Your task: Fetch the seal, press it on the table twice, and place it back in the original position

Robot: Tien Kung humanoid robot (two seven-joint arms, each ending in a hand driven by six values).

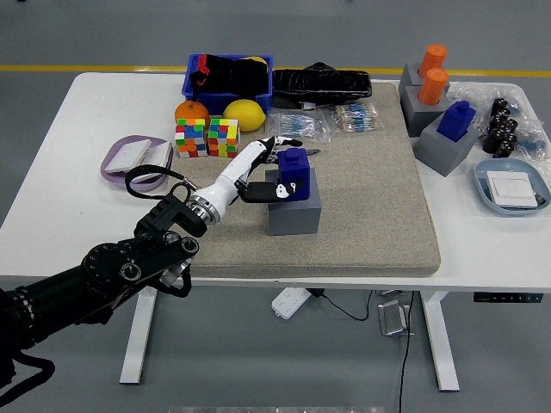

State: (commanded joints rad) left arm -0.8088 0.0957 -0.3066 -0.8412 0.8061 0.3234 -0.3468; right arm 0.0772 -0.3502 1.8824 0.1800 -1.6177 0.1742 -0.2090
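The robot's black left arm (103, 275) comes in from the lower left corner and reaches up over the near part of the white table (52, 172), its white forearm stretched across the beige mat (370, 198). At the end of it, the left hand (265, 172) is up against the blue seal (294, 172), fingers (284, 142) curled around its left side and a dark thumb pressing its front face, so the hand has a grip on it. The seal is held upright over its grey holder block (294, 211), near the middle of the mat.

Left of the hand, off the mat, a lilac dish (116, 168) holds a pale card. Just behind the hand sit two colourful puzzle cubes (207, 138), with an orange (191, 110) and a lemon (244, 114) behind them, and a blue bin (228, 76) farther back. Clear packets (331, 120) lie at the mat's far edge, a black bag (320, 83) beyond them.

Over at the right, a light blue tray (514, 189) is nearest, then a second blue seal in a grey block (449, 138), small black pieces (502, 125), and two orange seals (430, 73) in grey blocks at the far end.
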